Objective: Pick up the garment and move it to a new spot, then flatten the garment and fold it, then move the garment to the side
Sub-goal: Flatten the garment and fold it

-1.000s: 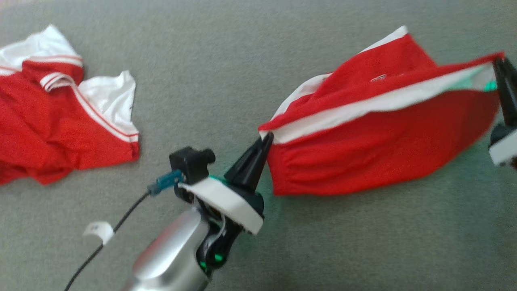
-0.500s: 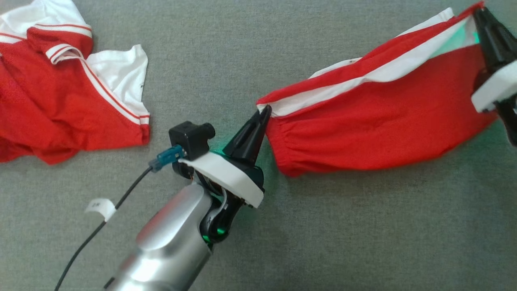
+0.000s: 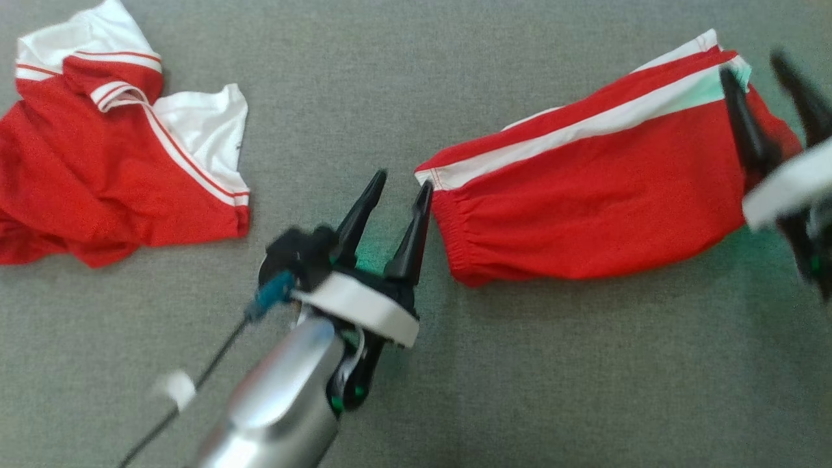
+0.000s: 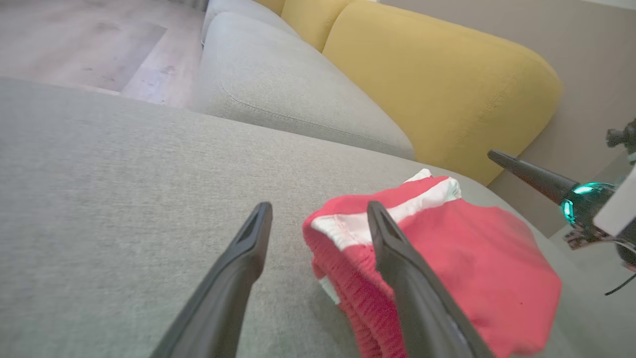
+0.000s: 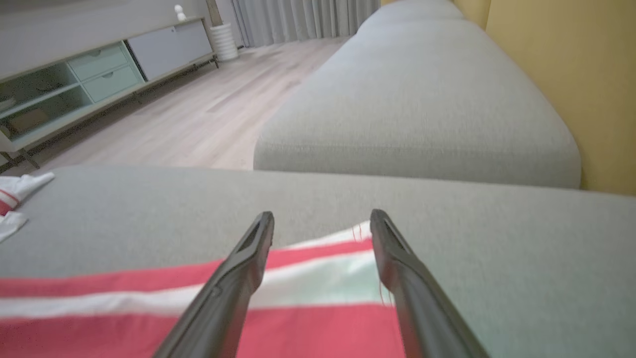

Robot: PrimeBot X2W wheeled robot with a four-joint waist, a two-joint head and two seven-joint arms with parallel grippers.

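Grey sofa [image 5: 422,99], yellow cushions [image 4: 437,74], wooden floor [image 5: 198,114], low sideboard [image 5: 99,64].

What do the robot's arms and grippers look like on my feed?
The left gripper has two long, tapered black fingers above a white band, on a shiny silver forearm. A black cable with a teal plug and white tag trails off it. The right gripper looks alike: black fingers, white band, green light.

Grey cushion [image 3: 585,377] with shorts [image 3: 585,195] and shirt [image 3: 97,182]
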